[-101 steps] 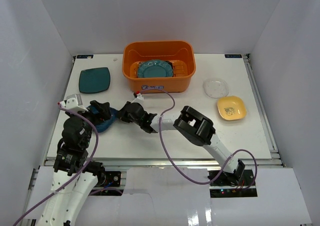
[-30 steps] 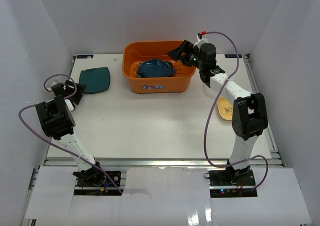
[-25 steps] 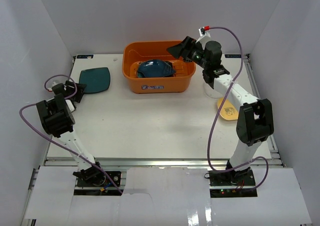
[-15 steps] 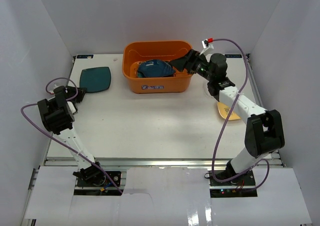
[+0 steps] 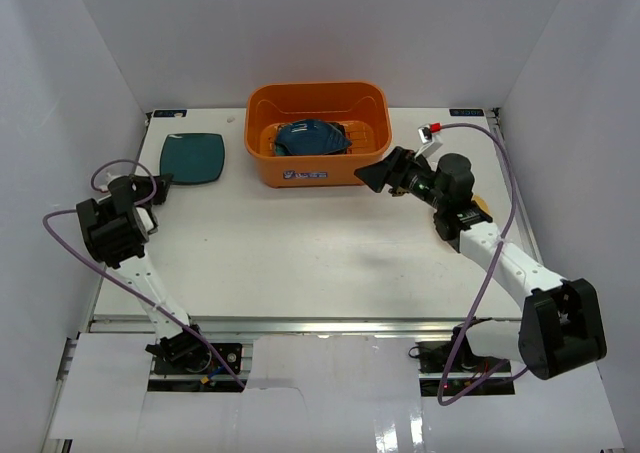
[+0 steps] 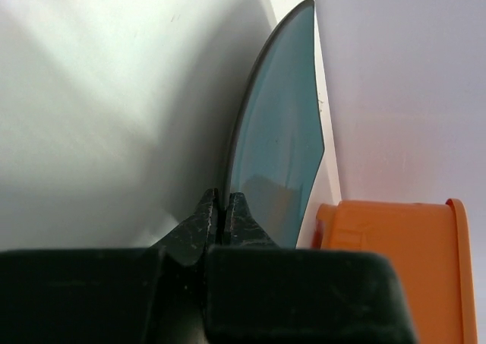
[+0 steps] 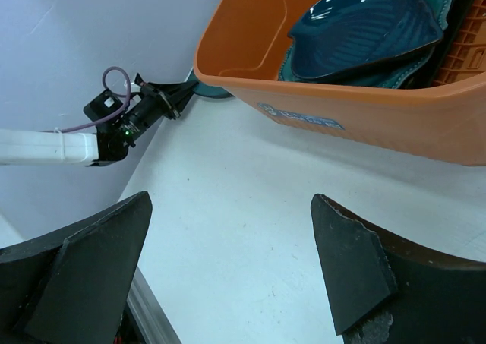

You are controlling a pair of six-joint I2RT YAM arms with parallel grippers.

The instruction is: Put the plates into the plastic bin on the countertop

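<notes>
Gripper of the left arm (image 6: 221, 201) sits at the left edge of the countertop (image 5: 280, 243). Its fingers are clenched, apparently nipping the near rim of the dark teal plate (image 5: 192, 158). That plate lies in the upper left of the overhead view, close beside the plastic bin (image 5: 318, 163).

The orange bin stands at upper centre, its blue label facing forward. Inside it lies a stack of teal plates (image 7: 364, 25), the top one tilted, resting on the slotted bottom.

The right gripper (image 7: 229, 207) hovers just in front of the bin's right front corner. Its fingers are spread wide and grasp nothing.

At far right, a yellow plate (image 5: 481, 206) on the countertop shows only as a sliver behind the right arm.
</notes>
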